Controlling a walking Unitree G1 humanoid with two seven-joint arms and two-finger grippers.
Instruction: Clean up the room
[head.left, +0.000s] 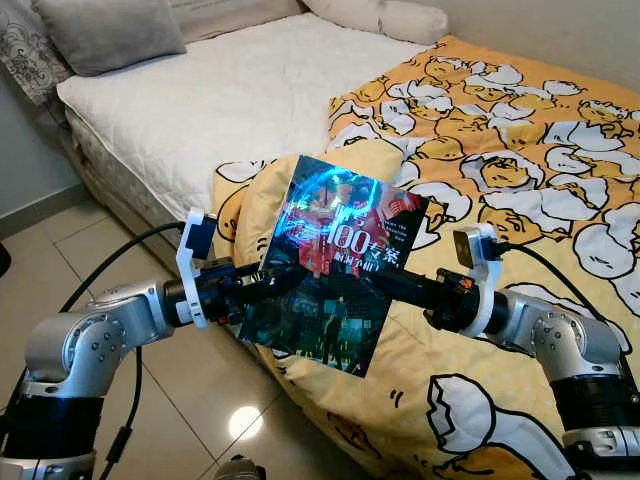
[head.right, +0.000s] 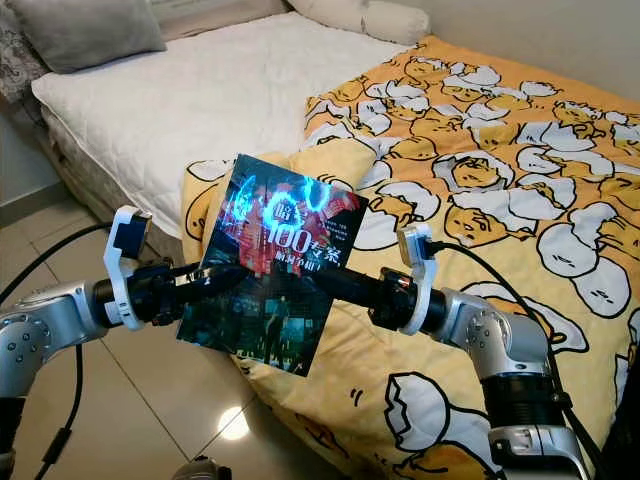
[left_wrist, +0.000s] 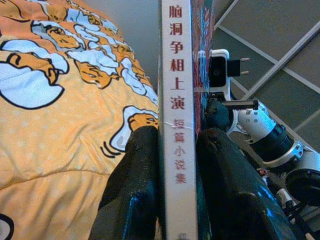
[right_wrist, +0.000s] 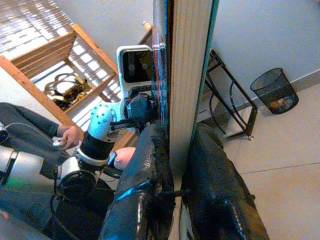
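A paperback book (head.left: 335, 265) with a dark glossy cover, blue glow and red lettering hangs in the air before the bed's corner, cover facing me. My left gripper (head.left: 262, 282) is shut on its spine side; the left wrist view shows the white spine (left_wrist: 176, 115) clamped between the two black fingers (left_wrist: 131, 190). My right gripper (head.left: 385, 283) is shut on the opposite edge, where the page block (right_wrist: 184, 75) sits between its fingers (right_wrist: 147, 185).
The bed (head.left: 230, 100) with a white mattress and a yellow cartoon-print duvet (head.left: 520, 150) lies right behind the book. Grey pillow (head.left: 105, 30) at its head. Tiled floor (head.left: 190, 420) below. A wire waste bin (right_wrist: 275, 90), a black rack and a seated person (right_wrist: 30, 130) stand off to my left.
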